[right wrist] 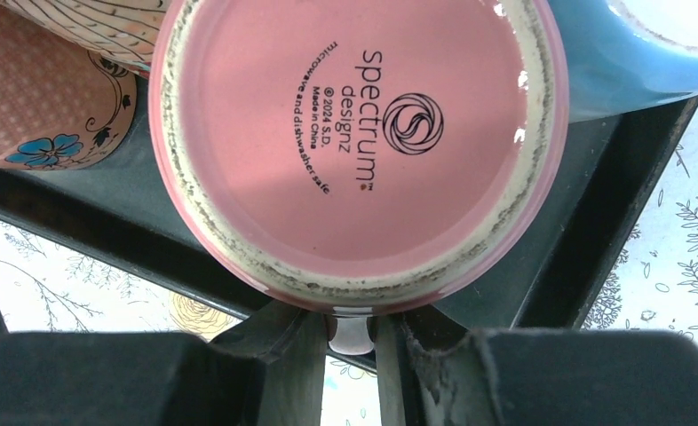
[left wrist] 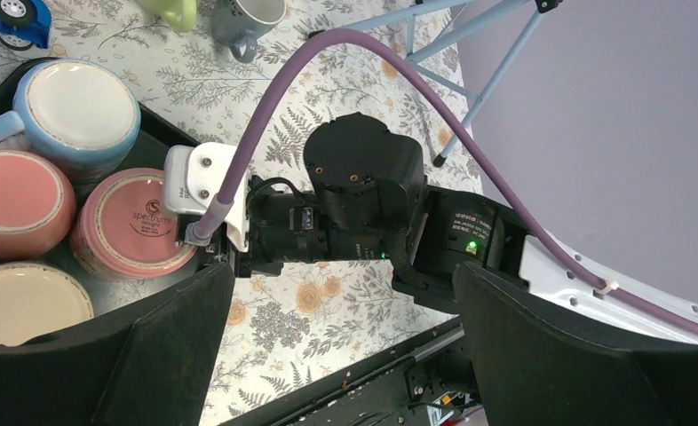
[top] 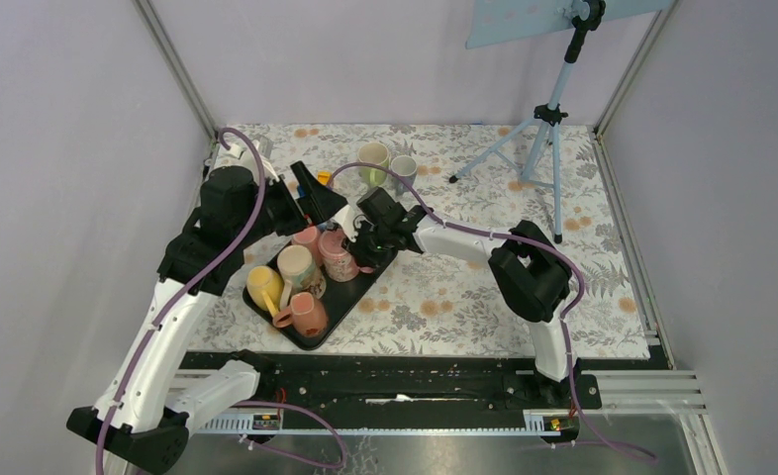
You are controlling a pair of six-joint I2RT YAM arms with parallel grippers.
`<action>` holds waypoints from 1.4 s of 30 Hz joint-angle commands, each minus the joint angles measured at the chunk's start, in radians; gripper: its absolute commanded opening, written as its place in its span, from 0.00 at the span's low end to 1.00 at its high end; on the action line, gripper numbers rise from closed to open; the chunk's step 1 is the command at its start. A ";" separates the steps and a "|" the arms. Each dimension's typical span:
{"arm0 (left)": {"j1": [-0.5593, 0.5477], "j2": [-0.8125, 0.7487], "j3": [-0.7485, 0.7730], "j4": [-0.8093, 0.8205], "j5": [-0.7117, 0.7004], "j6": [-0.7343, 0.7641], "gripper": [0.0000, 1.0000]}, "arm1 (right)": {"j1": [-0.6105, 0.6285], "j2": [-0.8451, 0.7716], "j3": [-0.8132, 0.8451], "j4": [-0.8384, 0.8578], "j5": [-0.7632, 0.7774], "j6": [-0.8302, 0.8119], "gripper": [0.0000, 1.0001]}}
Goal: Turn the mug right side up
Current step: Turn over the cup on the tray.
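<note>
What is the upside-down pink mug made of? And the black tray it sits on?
The pink mug looks ceramic: it has a glossy pink glaze, a rough unglazed ring around its base, and a stamp reading microwave and dishwasher safe. The black tray looks like matte plastic, dull with molded edges, though painted metal is possible.

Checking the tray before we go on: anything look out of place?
Yes: the pink mug stands upside down on the black tray, stamped base facing up; the blue mug beside it is inverted too.
</note>
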 commanded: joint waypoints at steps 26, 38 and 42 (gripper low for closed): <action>0.001 -0.080 -0.154 0.231 0.046 -0.123 0.99 | -0.002 -0.241 -0.130 0.217 0.140 0.329 0.00; 0.003 -0.112 -0.258 0.320 0.101 -0.152 0.99 | -0.053 -0.359 -0.160 0.237 0.149 0.434 0.00; 0.002 -0.131 -0.286 0.348 0.123 -0.162 0.99 | -0.071 -0.388 -0.154 0.237 0.160 0.464 0.00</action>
